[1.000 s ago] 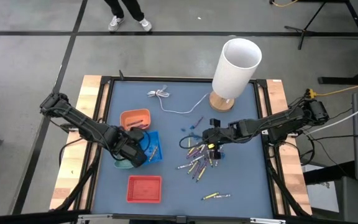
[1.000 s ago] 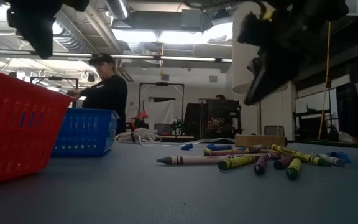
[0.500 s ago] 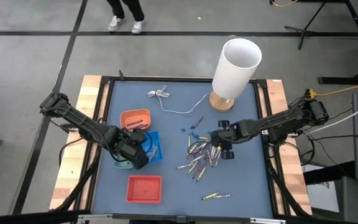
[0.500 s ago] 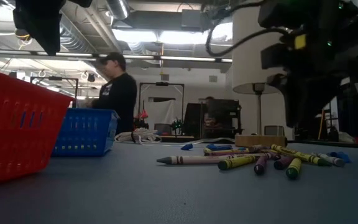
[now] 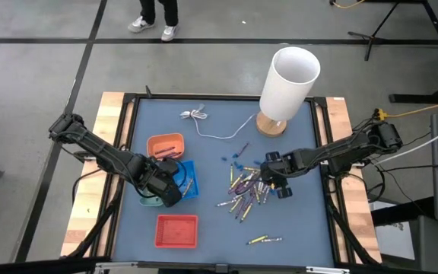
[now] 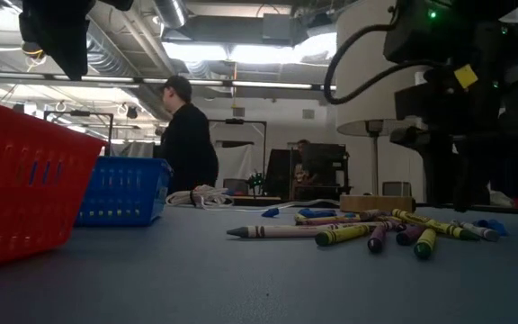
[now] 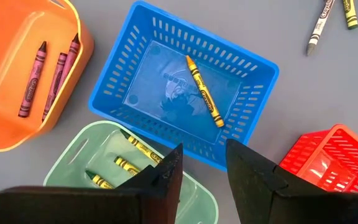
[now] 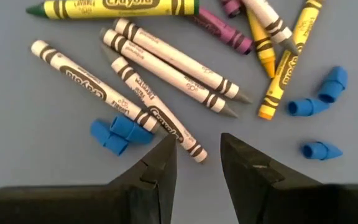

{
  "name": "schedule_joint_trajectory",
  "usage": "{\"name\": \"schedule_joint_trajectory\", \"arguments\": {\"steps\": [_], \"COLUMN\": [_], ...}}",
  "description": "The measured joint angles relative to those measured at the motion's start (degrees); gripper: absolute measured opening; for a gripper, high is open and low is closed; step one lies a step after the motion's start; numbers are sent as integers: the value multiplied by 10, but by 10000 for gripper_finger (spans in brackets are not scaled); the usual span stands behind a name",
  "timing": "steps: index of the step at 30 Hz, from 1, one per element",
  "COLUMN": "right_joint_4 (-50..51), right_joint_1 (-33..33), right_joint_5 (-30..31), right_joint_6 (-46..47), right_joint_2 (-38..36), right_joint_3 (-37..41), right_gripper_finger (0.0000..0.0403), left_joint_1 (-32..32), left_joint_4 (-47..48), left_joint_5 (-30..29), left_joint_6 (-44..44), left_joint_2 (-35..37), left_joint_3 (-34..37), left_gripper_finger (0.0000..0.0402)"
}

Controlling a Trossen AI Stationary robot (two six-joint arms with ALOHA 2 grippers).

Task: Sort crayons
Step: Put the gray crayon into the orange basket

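Several loose crayons (image 5: 243, 190) lie flat in a scattered pile on the blue table right of centre, and two more (image 5: 265, 240) lie near the front edge. My right gripper (image 8: 197, 140) hangs open over the pile's right side, pointing down, above whitish crayons (image 8: 166, 65) and touching none. My left gripper (image 7: 204, 148) stands open above the trays on the left. Below it are a blue basket (image 7: 185, 93) holding one yellow-orange crayon (image 7: 204, 91), an orange tray (image 7: 30, 68) with three purplish crayons and a green tray (image 7: 104, 155) with yellow ones.
A white lamp (image 5: 287, 84) stands at the back right on a wooden foot, and its thin white cable (image 5: 211, 125) runs across the table's far side. A red basket (image 5: 177, 230) sits near the front left. Small blue bits (image 8: 319, 99) lie among the crayons. A person stands beyond the far edge.
My right gripper has sunk and moved a little toward the table's right and near edges, over the pile's right side. It has also swung from a slant to pointing nearly straight down. The person behind the table has shifted a little.
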State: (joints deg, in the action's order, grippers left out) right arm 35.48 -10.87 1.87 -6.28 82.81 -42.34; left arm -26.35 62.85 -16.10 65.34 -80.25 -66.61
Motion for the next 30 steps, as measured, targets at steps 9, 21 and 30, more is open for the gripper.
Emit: {"name": "schedule_joint_trajectory", "arguments": {"steps": [9, 21, 30], "right_joint_4": [-22, -45, -55], "right_joint_1": [0, 0, 0], "right_joint_5": [0, 0, 0], "right_joint_6": [-2, -3, -45], "right_joint_2": [0, -1, -1], "right_joint_3": [19, 52, 53], "right_gripper_finger": [122, 122, 122], "left_joint_1": [0, 0, 0], "left_joint_4": [0, 0, 0], "left_joint_5": [-22, -29, -29], "left_joint_6": [0, 0, 0], "left_joint_2": [0, 0, 0], "left_joint_3": [0, 0, 0], "left_gripper_finger": [106, 106, 105]}}
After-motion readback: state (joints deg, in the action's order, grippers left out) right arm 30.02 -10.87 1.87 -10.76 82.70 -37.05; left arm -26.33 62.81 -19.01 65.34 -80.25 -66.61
